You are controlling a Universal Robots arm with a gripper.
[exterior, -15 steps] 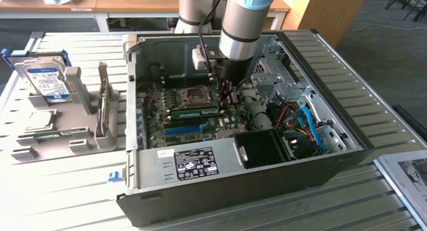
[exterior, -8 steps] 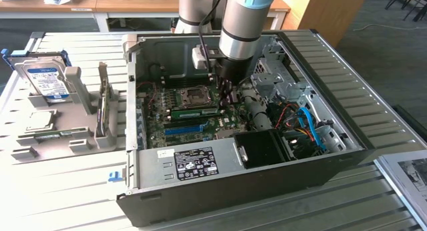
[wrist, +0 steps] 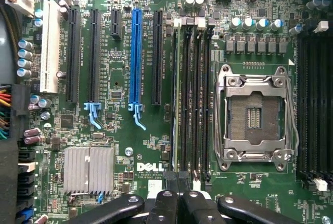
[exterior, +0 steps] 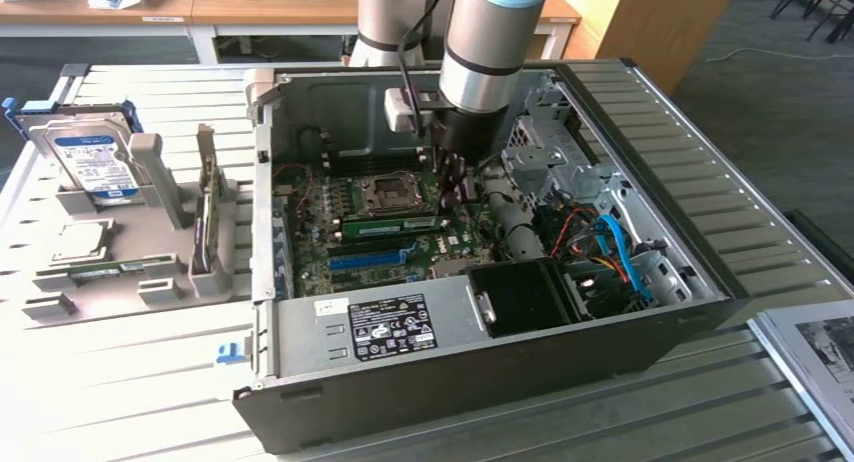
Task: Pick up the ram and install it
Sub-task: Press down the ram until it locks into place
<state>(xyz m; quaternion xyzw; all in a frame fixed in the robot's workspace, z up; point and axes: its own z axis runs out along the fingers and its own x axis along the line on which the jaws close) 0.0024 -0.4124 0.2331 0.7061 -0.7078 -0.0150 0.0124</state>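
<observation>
The ram is a thin green stick standing in a memory slot of the motherboard, just beside the CPU socket inside the open computer case. In the wrist view the ram appears edge-on as a narrow strip in the outermost of the black slots. My gripper hangs inside the case right above one end of that stick. Its black fingers are pressed together, so the gripper is shut with nothing between them. Whether the tips touch the ram I cannot tell.
A grey holder at the exterior view's left carries a hard drive, a chip and another upright green stick. Inside the case are the power supply, blue and red cables, a blue slot and a heatsink.
</observation>
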